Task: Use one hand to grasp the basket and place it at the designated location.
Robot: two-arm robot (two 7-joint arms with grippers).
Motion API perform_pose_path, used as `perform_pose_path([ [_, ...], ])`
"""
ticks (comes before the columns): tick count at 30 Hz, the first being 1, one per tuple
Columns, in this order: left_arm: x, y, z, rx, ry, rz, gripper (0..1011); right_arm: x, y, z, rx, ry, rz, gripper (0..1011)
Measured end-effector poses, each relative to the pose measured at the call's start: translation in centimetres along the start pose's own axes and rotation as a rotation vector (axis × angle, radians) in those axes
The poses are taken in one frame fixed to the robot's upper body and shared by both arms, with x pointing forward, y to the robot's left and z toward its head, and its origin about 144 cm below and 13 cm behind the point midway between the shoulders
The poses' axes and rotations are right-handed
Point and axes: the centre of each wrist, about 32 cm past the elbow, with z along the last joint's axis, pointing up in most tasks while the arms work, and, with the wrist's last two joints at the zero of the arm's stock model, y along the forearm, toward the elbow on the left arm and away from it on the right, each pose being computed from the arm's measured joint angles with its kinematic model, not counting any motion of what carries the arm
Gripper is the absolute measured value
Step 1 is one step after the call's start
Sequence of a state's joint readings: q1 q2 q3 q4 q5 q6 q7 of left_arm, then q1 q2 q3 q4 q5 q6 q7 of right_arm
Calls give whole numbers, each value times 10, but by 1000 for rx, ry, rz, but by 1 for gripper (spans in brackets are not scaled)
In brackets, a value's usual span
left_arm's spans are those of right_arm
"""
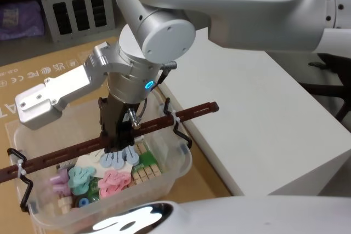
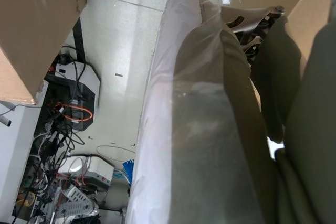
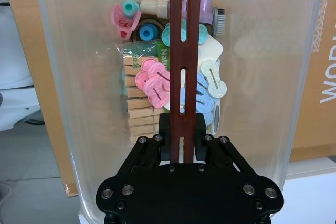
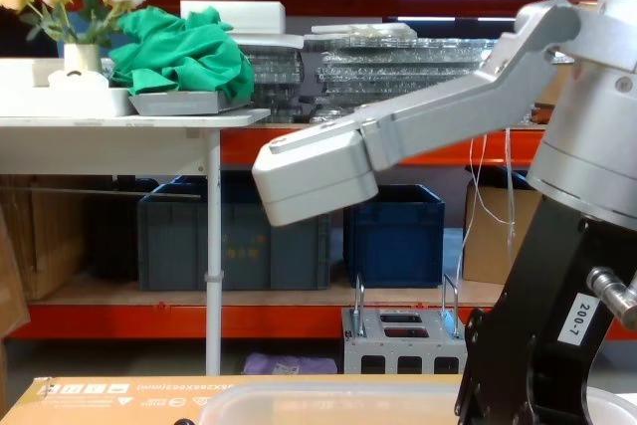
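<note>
I saw the right gripper (image 1: 117, 142) come down from above onto the middle of the basket (image 1: 180, 164), and its black fingers (image 3: 165, 127) were closed on the dark reddish-brown handle (image 1: 184, 114), one on each side of the bar. In the right wrist view the slotted bar ran straight between the two fingers, so the grip was near the centre of the handle. The basket was at the lower left of the head view, over a brown cardboard sheet (image 1: 52, 72) and just beside the edge of the white tabletop (image 1: 263, 113). I could not tell if its bottom rested on the cardboard or was already a little lifted. Inside it lay pastel plastic clips (image 1: 112, 182) in pink, blue and cream, and a bundle of wooden clothespins (image 1: 146, 171) next to them. Farther away, behind the cardboard, a small grey metal box (image 1: 77, 5) stood on the floor.
</note>
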State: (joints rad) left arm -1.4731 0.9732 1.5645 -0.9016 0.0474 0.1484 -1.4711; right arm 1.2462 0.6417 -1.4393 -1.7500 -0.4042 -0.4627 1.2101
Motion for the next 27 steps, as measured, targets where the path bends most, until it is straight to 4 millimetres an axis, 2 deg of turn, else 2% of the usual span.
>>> perform_pose_path([
  [4, 0, 0, 0, 0, 0, 0, 0, 1, 0, 0, -1, 5, 5, 237],
  [7, 0, 0, 0, 0, 0, 0, 0, -1, -1, -1, 3, 8, 3, 298],
  [8, 0, 0, 0, 0, 0, 0, 0, -2, -2, -1, 4, 9, -2, 355],
  [13, 0, 0, 0, 0, 0, 0, 0, -4, -9, -5, -3, 17, -20, 514],
  [14, 0, 0, 0, 0, 0, 0, 0, -5, -10, -6, -4, 18, -24, 514],
  [16, 0, 0, 0, 0, 0, 0, 0, -6, -14, -8, -8, 24, -31, 610],
  [17, 0, 0, 0, 0, 0, 0, 0, -6, -15, -9, -9, 27, -34, 610],
  [19, 0, 0, 0, 0, 0, 0, 0, -7, -17, -10, -11, 31, -39, 695],
  [27, 0, 0, 0, 0, 0, 0, 0, -11, -32, -14, -15, 43, -77, 927],
])
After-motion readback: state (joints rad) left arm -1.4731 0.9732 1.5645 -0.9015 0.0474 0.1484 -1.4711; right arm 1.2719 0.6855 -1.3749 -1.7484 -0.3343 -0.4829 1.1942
